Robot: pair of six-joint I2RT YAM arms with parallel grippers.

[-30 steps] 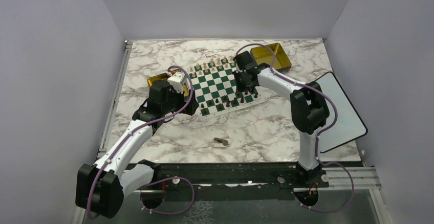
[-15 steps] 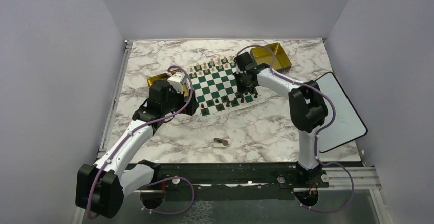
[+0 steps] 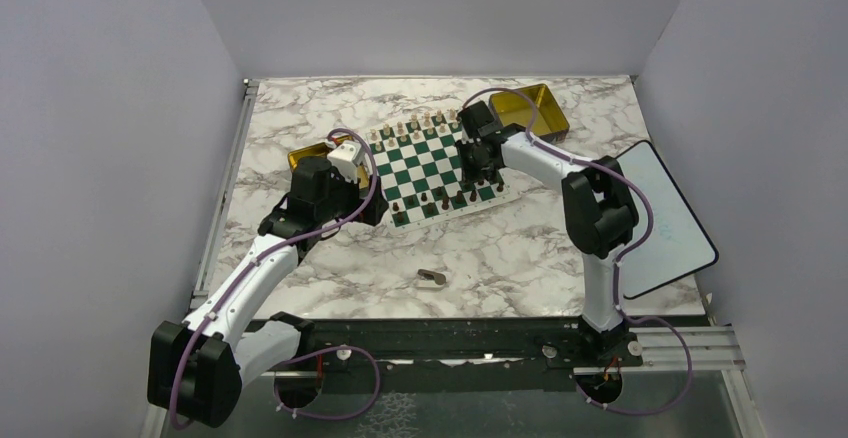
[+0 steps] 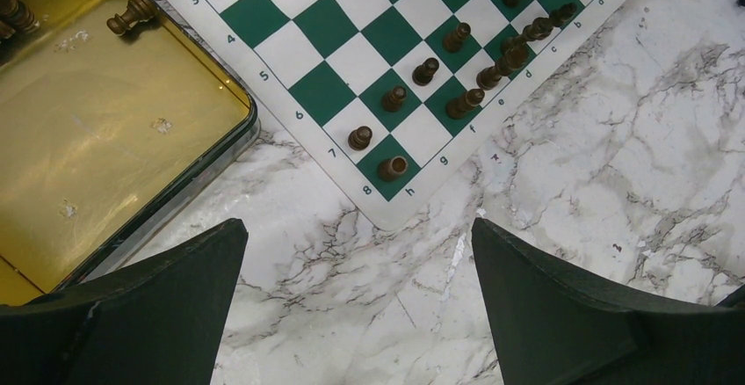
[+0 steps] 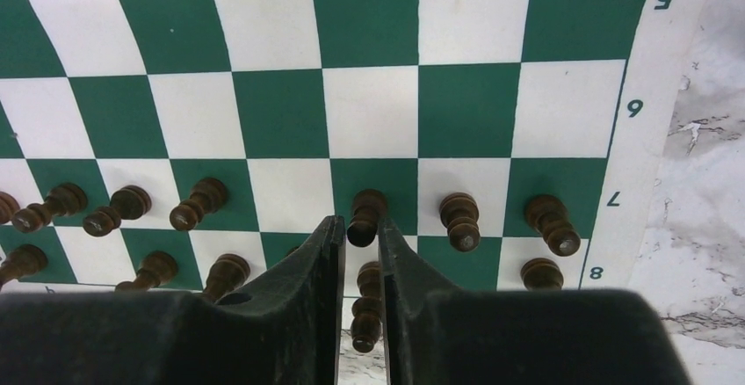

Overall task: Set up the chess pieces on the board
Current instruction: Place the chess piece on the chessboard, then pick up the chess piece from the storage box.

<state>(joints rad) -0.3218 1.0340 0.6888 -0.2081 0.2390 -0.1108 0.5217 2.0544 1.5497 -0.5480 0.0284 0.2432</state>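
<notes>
Glossy metal gold tin (image 4: 105,139), seemingly wooden chess pieces (image 4: 426,70)

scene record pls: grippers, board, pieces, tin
left gripper: open, empty, above the table between tin and board corner
right gripper: low over the board's ranks 7 and 8, jaws a narrow gap apart, one dark piece in the gap; grip unclear
board: flat on the table, between the arms
dark pieces: most stand on ranks 7 and 8
pale pieces: along the board's far edge
tin: left of the board, a few dark pieces inside
</notes>
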